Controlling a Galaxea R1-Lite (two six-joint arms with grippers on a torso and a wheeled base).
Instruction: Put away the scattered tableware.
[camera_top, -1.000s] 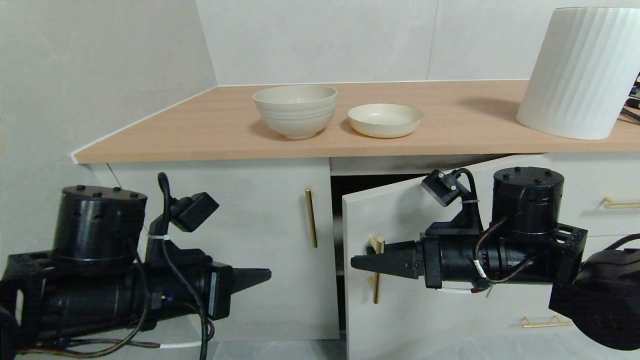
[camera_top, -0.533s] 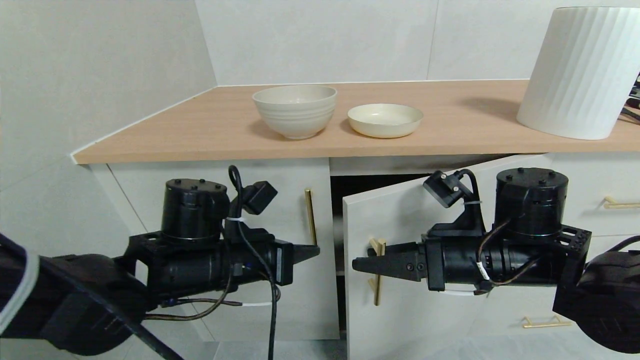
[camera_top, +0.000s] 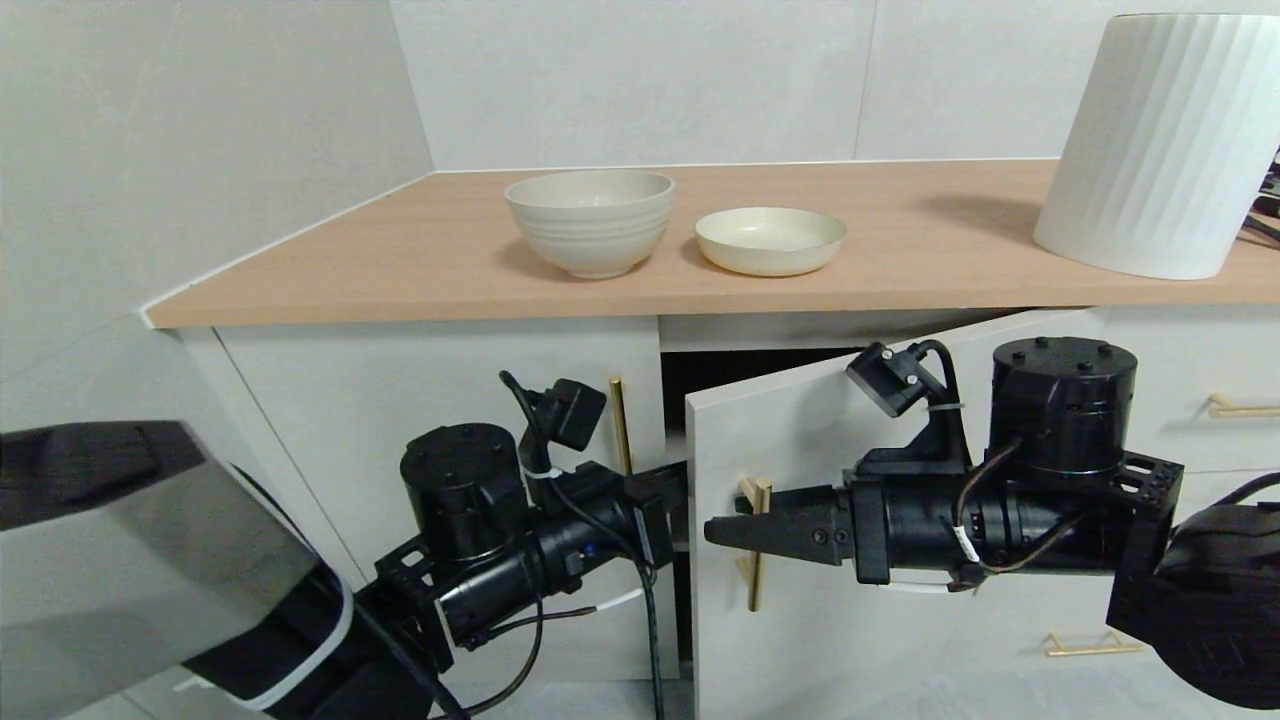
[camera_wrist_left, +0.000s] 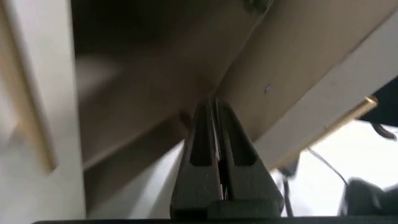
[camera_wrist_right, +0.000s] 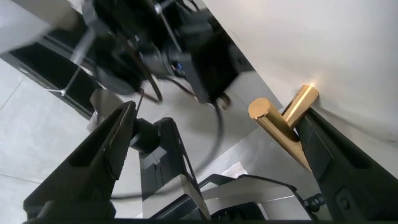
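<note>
Bowl (camera_top: 588, 222) and shallow dish (camera_top: 770, 240) are seated on the counter (camera_top: 400, 270), well above both pincers: clenched left pincer (camera_wrist_left: 214, 143) is poked behind the ajar cabinet door (camera_top: 800, 420), released right pincer (camera_top: 725, 527) is placed about its upright handle (camera_top: 755, 540).

left arm (camera_top: 500, 570), right arm (camera_top: 1010, 520): matte black | joint caps (camera_top: 1063, 395): cylindrical, small screws on top | cables (camera_top: 645, 620): black, white ties | wrist cameras (camera_top: 890, 378): small black boxes | right gripper (camera_top: 714, 527): tapered black fingers
</note>
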